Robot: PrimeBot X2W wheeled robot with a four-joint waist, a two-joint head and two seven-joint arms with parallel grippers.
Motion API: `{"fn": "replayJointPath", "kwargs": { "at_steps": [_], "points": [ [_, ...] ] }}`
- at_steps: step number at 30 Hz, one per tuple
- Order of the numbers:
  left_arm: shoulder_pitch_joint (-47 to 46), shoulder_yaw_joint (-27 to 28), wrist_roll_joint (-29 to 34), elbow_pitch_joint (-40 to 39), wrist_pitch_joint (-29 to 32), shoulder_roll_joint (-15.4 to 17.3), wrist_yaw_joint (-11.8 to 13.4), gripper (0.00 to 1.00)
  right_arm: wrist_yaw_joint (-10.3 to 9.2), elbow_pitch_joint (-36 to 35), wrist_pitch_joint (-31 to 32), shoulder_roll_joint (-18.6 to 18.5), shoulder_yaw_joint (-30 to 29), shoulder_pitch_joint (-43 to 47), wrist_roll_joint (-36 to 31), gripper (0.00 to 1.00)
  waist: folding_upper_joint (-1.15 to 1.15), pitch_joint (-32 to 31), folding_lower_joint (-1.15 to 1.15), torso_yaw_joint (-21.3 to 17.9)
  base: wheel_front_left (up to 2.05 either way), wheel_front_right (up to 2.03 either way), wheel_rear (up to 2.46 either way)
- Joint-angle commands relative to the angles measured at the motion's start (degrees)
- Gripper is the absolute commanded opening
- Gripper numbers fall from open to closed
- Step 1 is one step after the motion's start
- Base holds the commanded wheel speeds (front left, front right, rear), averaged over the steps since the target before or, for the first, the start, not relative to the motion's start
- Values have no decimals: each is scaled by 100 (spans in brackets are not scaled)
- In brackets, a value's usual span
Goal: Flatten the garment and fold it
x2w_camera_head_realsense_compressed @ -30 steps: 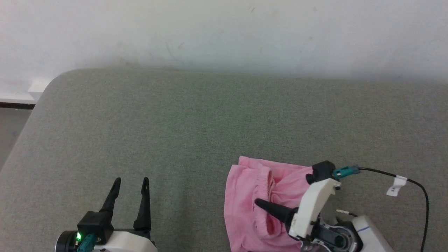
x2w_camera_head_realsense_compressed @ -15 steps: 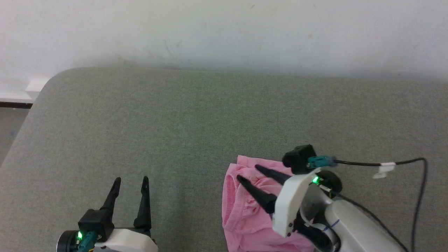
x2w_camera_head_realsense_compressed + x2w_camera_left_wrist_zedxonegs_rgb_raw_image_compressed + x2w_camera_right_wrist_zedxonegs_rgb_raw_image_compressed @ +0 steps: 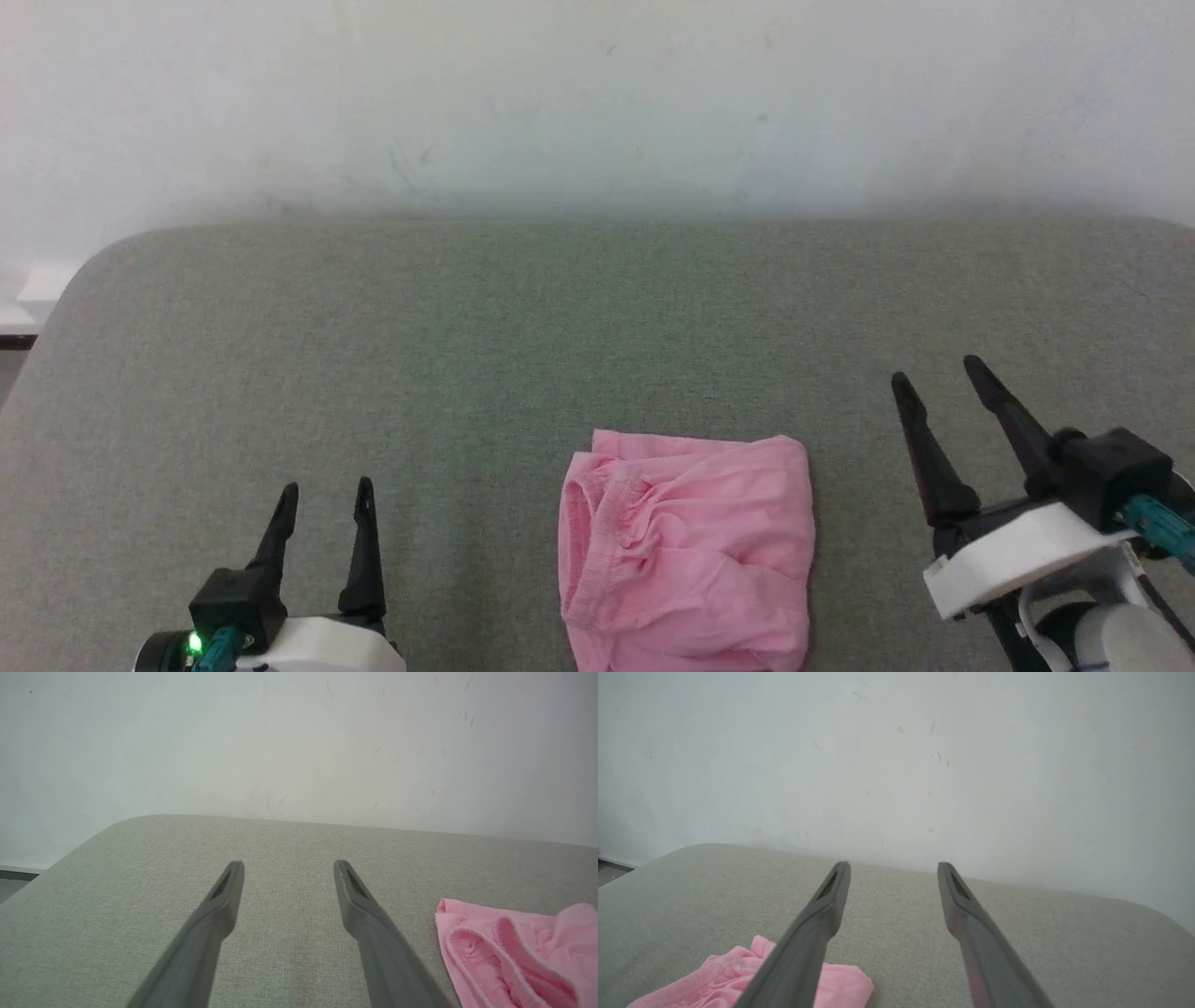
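Garment [image 3: 686, 551] sits folded in a slightly rumpled rectangle on the table [image 3: 373, 327], task looks done; left gripper [image 3: 327, 485] and right gripper [image 3: 934, 369] wide open, empty, well clear.

The garment [image 3: 686, 551] was soft, thin pink knit cloth, matt and wrinkled. The grey surface [image 3: 467, 327] under it looked like coarse woven fabric. The wall [image 3: 597, 93] was matt white, lightly scuffed.

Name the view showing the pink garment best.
Head view: the light pink knit garment lies nearly whole on the grey padded surface. Left wrist view catches one end; right wrist view, a corner partly behind the right gripper.
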Motion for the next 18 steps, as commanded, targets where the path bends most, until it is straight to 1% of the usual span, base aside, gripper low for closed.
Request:
{"fn": "replayJointPath", "kwargs": {
  "at_steps": [1, 6, 9, 11, 15, 16, 18],
  "points": [
    [108, 35, -10, -13, -27, -14, 26, 100, -5, -178, 54, 81, -100, 210, -69, 100, 0, -99, 0, -117, 0, 0, 0],
    [187, 18, -23, 13, -27, 0, 2, 100, -5, -590, 398, 249, -643, 794, -142, 100, 0, -195, 0, -209, 0, 0, 0],
    [198, 23, -34, 28, -27, 14, -7, 100, -5, -644, 632, 288, -896, 978, -28, 100, 0, -216, 0, -239, 0, 0, 0],
    [205, 34, -44, 33, -27, 26, -9, 100, -5, -552, 989, 270, -1223, 1094, 195, 100, 0, -220, 0, -274, 0, 0, 0],
    [177, 32, -49, 40, -27, 30, -3, 100, -5, 0, 1960, 129, -1784, 1001, 1031, 100, 0, -187, 0, -304, 0, 0, 0],
    [158, 23, -49, 47, -27, 28, -6, 100, -5, 162, 2201, 85, -1862, 941, 1258, 100, 0, -178, 0, -295, 0, 0, 0],
    [114, 11, -50, 63, -27, 25, -14, 100, -5, 545, 2886, 84, -1893, 840, 1917, 100, 0, -161, 0, -268, 0, 0, 0]
  ]
}}
